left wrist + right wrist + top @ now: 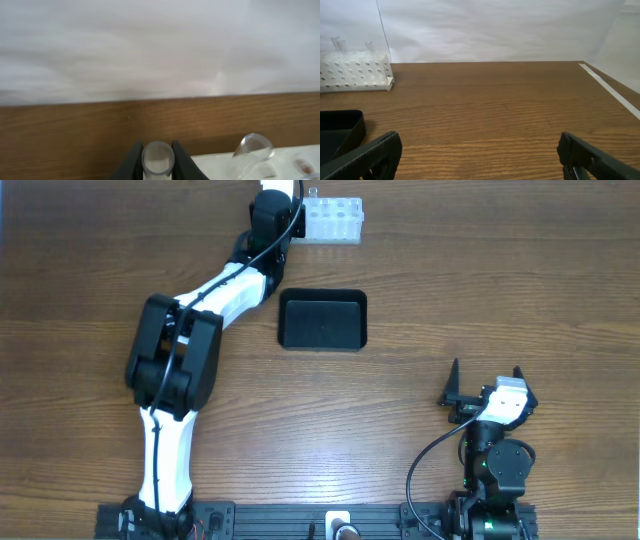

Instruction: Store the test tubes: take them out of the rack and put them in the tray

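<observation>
A wooden counter (520, 270) is seen from above. A translucent white rack (332, 220) stands at the far edge, at 12 o'clock from an open black tray (322, 320) that lies near the middle, apart from the rack.

The left arm reaches up the counter to the 9 o'clock end of the rack. In its wrist view, the left end effector (157, 146) is clamped on the rim of a clear test tube (158, 159), one dark finger on each side. It cannot be told whether the tube's lower end sits in the rack. A second tube (255, 148) stands tilted in the rack beside it.

The right end effector (487, 370) rests at about 4 o'clock from the tray, well apart from it, with its two fingers spread wide and nothing between them.
</observation>
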Controlling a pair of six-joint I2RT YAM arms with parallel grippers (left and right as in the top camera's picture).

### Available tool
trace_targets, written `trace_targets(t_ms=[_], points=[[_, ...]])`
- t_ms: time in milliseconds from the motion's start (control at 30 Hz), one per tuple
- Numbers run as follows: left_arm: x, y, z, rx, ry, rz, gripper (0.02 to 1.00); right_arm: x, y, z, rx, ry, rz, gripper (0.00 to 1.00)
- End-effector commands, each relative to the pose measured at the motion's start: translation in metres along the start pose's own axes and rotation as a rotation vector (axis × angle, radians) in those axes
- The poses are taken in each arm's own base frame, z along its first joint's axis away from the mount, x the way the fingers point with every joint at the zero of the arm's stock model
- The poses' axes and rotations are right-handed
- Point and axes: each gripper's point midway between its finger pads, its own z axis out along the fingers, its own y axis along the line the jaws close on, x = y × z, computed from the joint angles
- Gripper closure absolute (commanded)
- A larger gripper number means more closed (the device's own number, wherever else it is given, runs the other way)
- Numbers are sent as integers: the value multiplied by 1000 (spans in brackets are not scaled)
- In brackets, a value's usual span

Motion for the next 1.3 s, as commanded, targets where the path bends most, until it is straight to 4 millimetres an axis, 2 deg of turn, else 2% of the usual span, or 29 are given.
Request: trace_targets(t_ms=[33,233,333,433,567,833,1033,1300], points=[[-99,3,-46,4,-142,-39,886,1,1,0,-4,-1,-4,9],[-151,8,-91,12,-187,-52,879,1,1,0,-3,-1,-4,7],[-158,7,-111,20,-150,-48,877,1,1,0,-3,-1,-4,7],[-153,4,-127,27,-85,-58,882,1,1,0,-3,-1,-4,7],[-122,-2,-140,28,64,-124,893,1,1,0,-3,-1,-4,9],[-22,-18,-170,-43,443,-229,941,1,1,0,-3,-1,-4,9],[8,-41,-184,-40,504,-174,919,1,1,0,-3,-1,-4,9],[50,-36,-180,-94,605,-113,901,1,1,0,-3,-1,-4,7]])
